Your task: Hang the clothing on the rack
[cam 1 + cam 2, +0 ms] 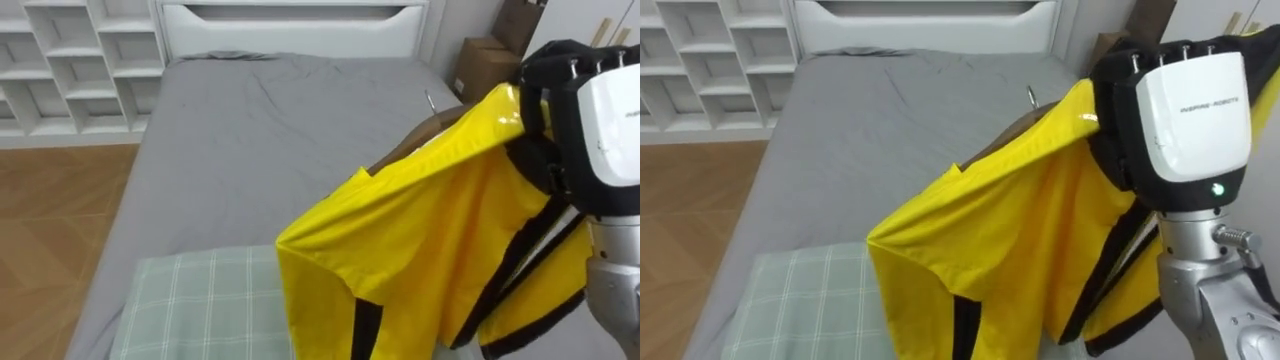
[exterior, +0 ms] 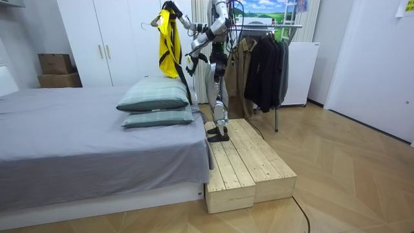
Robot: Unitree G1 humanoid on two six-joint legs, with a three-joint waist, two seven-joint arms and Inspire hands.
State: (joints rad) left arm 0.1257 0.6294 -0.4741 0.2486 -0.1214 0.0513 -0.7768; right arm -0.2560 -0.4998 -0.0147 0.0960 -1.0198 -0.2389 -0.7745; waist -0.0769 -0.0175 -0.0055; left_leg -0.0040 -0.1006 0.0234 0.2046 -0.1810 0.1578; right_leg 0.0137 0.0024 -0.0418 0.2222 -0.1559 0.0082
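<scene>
Carrying step: the right hand [image 1: 1185, 100], fingers seemingly curled round the collar (mostly hidden), holds the yellow black-striped jacket [image 1: 430, 220] on its brown wooden hanger [image 1: 420, 135] above the grey bed [image 1: 250, 120]. The next move calls for turning toward the metal clothes rack [image 2: 284, 26] behind.

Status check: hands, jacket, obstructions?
Right hand shut on yellow jacket, on its hanger, raised over bed. Left hand low at torso. Clothes rack on room view's right.
</scene>
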